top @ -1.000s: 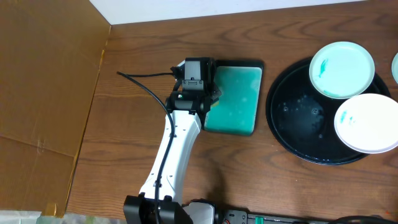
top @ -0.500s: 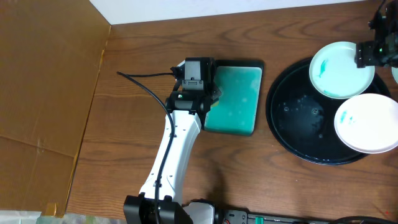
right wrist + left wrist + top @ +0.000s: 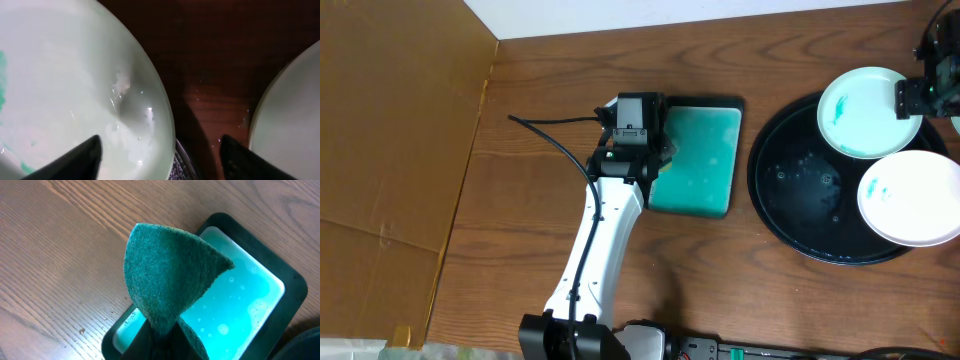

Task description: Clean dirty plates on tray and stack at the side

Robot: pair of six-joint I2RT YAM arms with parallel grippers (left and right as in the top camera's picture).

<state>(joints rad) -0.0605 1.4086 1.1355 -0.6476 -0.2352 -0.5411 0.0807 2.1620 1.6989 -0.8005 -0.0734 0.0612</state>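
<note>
Toward the middle of the counter (image 3: 520,200), the left gripper (image 3: 159,342) is pinching a green scouring pad (image 3: 170,275) over the soapy rectangular tray (image 3: 705,150), while at the right edge the spread right gripper (image 3: 159,157) is straddling the wet rim of the aqua plate (image 3: 860,115) on the black tray (image 3: 800,190), probably risking a slip.

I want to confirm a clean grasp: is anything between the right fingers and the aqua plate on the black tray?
Nothing visible. The right gripper sits at the aqua plate rim, fingers open astride it.

A dark wood-grain table (image 3: 520,90) has brown cardboard (image 3: 390,120) at left, a white strip (image 3: 720,12) beyond.
</note>
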